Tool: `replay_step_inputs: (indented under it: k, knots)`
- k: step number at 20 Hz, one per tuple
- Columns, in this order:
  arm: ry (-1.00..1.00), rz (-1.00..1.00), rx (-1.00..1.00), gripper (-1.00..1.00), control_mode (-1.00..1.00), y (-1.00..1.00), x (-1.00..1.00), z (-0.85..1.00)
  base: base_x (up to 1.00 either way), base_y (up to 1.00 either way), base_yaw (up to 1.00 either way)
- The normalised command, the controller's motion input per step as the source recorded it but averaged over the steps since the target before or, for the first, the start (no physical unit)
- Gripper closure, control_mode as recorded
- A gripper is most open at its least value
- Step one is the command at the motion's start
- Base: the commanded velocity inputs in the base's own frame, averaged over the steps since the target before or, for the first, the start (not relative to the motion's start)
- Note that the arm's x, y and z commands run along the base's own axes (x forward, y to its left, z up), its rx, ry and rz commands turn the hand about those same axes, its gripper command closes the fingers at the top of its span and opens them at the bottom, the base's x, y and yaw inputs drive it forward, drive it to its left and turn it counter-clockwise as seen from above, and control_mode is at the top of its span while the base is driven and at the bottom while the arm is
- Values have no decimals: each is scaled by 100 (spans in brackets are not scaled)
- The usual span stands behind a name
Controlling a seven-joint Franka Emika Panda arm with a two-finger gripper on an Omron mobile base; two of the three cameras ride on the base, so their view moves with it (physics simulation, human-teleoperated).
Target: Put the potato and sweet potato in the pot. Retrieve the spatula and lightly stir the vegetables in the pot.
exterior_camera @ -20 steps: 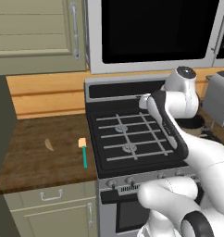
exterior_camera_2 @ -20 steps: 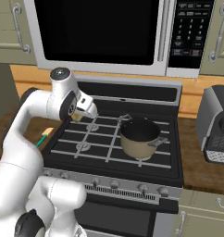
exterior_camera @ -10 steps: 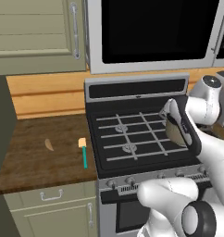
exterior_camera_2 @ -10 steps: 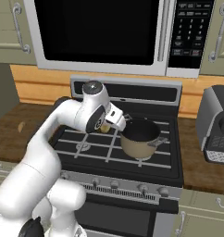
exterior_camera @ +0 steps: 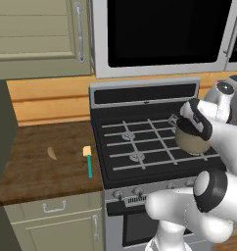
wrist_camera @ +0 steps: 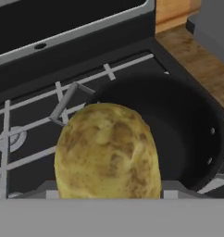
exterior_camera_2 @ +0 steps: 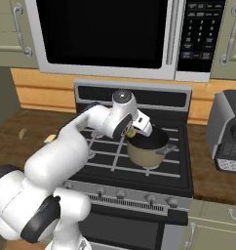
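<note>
A: What has the gripper (exterior_camera_2: 133,131) got?

B: Its fingers are closed on the potato (wrist_camera: 108,152), low in the hand view, over the near rim of the pot (exterior_camera_2: 148,148).

A: And the rest?

B: At left in the left base view, the spatula (exterior_camera: 88,161) lies on the wooden counter (exterior_camera: 37,176), with what looks like the sweet potato (exterior_camera: 52,153) beside it.

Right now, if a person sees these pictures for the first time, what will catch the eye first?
First, the potato held in the gripper, just over the near rim of the pot on the stove. Next, on the wooden counter left of the stove, the sweet potato and the spatula lie apart from each other.
</note>
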Motion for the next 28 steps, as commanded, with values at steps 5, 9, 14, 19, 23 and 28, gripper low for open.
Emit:
replay_step_inputs:
  k: [5,9,14,19,23,28]
  knots:
    - [8,0,0,100,-100,-29,33,-43,0,0,0]
    - [1,0,0,100,-100,-36,7,-39,0,0,0]
    - [1,0,0,100,-100,-22,14,-42,0,0,0]
    - [0,0,0,100,-100,-7,6,-37,0,0,0]
    - [1,0,0,100,-100,0,10,-25,0,0,0]
    - [7,-1,0,100,-100,0,28,-24,0,0,0]
